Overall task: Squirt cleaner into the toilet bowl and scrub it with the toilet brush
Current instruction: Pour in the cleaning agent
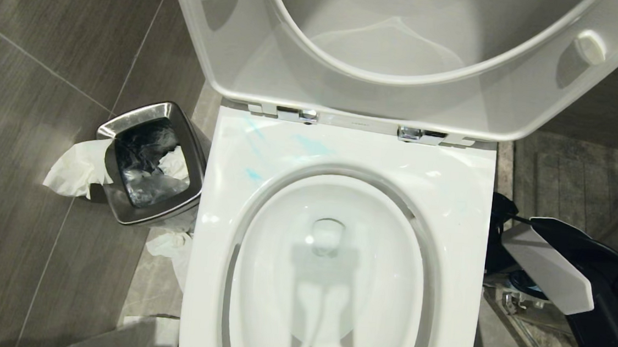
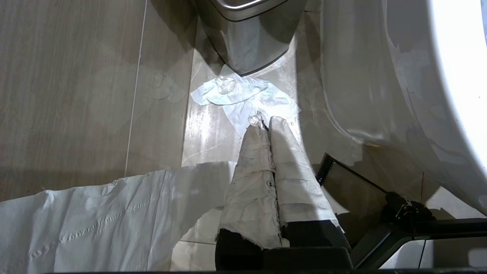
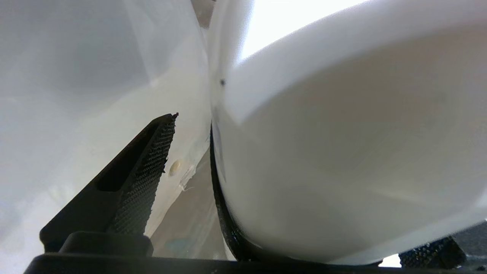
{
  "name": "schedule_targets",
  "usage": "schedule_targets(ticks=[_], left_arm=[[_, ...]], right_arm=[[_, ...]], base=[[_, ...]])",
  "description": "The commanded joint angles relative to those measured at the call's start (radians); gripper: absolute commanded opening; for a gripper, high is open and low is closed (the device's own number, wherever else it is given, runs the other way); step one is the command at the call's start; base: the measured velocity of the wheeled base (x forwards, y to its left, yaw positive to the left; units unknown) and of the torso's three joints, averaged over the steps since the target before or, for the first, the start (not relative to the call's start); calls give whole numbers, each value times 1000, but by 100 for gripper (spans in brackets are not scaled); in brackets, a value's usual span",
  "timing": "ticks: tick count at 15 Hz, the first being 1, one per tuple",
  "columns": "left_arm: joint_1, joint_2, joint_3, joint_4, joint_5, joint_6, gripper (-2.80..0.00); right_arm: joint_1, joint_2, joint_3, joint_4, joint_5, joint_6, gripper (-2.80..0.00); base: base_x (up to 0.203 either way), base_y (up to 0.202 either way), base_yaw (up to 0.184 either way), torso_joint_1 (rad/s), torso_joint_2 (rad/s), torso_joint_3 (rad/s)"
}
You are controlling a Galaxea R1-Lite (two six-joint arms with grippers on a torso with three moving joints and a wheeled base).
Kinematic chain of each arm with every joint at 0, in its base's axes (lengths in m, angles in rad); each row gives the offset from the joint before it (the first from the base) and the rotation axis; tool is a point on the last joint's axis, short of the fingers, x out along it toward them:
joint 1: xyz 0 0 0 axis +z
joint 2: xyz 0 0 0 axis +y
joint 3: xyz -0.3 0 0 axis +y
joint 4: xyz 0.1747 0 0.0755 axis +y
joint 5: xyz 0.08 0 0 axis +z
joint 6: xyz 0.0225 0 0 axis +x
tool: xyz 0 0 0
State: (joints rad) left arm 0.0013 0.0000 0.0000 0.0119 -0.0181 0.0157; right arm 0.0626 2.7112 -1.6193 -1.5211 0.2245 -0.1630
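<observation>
The toilet bowl (image 1: 466, 208) fills the middle of the head view, its seat and lid (image 1: 348, 96) raised. Pale blue cleaner (image 1: 311, 145) streaks the back left of the rim. My right arm (image 1: 547, 269) reaches down beside the bowl's right side. In the right wrist view my right gripper (image 3: 289, 160) is open; a large white rounded object (image 3: 342, 152) with a black lower edge stands between the fingers, with a gap to one black pad (image 3: 148, 167). My left gripper (image 2: 266, 122), its fingers wrapped in white paper, is shut and empty over the floor. The toilet brush is out of view.
A steel-rimmed waste bin (image 1: 149, 166) with a dark liner stands left of the toilet, tissue (image 1: 75, 169) hanging over its edge. More tissue (image 2: 243, 95) and a long paper sheet (image 2: 95, 220) lie on the tiled floor. Something blue (image 1: 526, 284) shows under the right arm.
</observation>
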Motion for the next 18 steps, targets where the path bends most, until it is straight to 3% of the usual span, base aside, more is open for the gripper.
schedule_targets(ticks=[1, 6, 7, 18], left_arm=[[0, 2, 2, 0, 0, 0, -280], [0, 1, 2, 0, 0, 0, -280], [0, 1, 2, 0, 0, 0, -280], [0, 1, 2, 0, 0, 0, -280]], right_arm=[[0, 1, -10, -9, 6, -1, 0], [3, 3, -12, -9, 21, -1, 0], [6, 8, -16, -9, 21, -1, -280], [5, -8, -33, -9, -13, -3, -280]], base=[[0, 0, 0, 0, 0, 0], [0, 0, 0, 0, 0, 0], [0, 0, 0, 0, 0, 0], [0, 0, 0, 0, 0, 0]])
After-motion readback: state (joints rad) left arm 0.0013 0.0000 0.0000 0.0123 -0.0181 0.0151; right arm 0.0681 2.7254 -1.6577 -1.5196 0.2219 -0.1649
